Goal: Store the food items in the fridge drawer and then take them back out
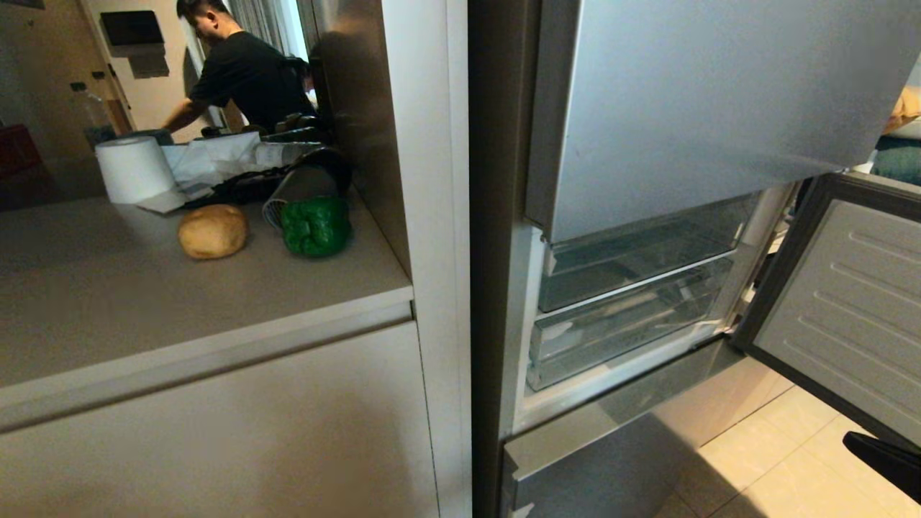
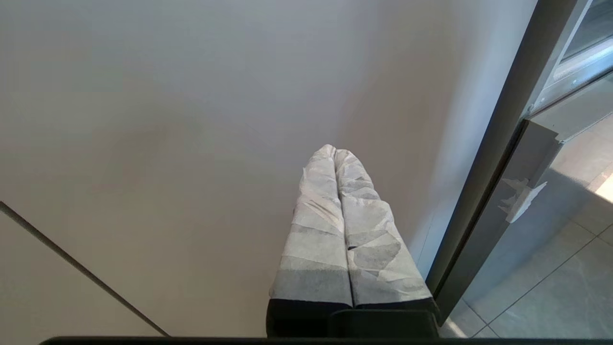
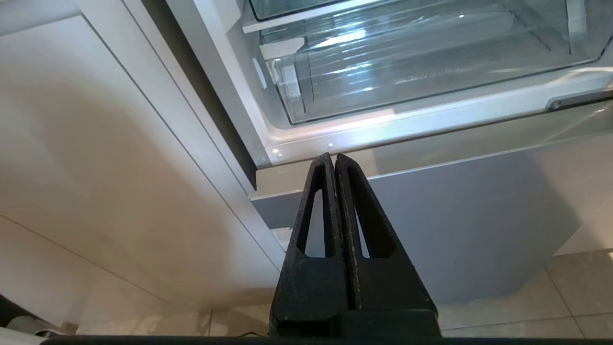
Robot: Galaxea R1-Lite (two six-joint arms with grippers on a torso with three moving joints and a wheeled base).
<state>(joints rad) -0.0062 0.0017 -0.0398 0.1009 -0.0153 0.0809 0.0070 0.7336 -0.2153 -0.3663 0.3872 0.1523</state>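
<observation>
The two food items lie side by side on the beige counter [image 1: 144, 288]: a tan potato-like lump [image 1: 212, 230] and a glossy green bell pepper [image 1: 315, 226]. The fridge drawer compartment stands open, its front panel [image 1: 842, 309] swung out to the right. Clear bins [image 1: 633, 288] show inside and also fill the right wrist view [image 3: 407, 57]. My right gripper [image 3: 334, 155] is shut and empty, low in front of the sill under those bins. My left gripper [image 2: 334, 151], wrapped in white, is shut and empty beside the cabinet front [image 2: 167, 120].
A white paper roll [image 1: 134, 169] and a grey-black hair dryer [image 1: 302, 183] sit behind the food. A person [image 1: 245, 72] bends over at the back. The upper door [image 1: 705, 93] and the taped lowest panel [image 3: 455, 215] are closed. Tiled floor [image 1: 784, 460] lies under the open panel.
</observation>
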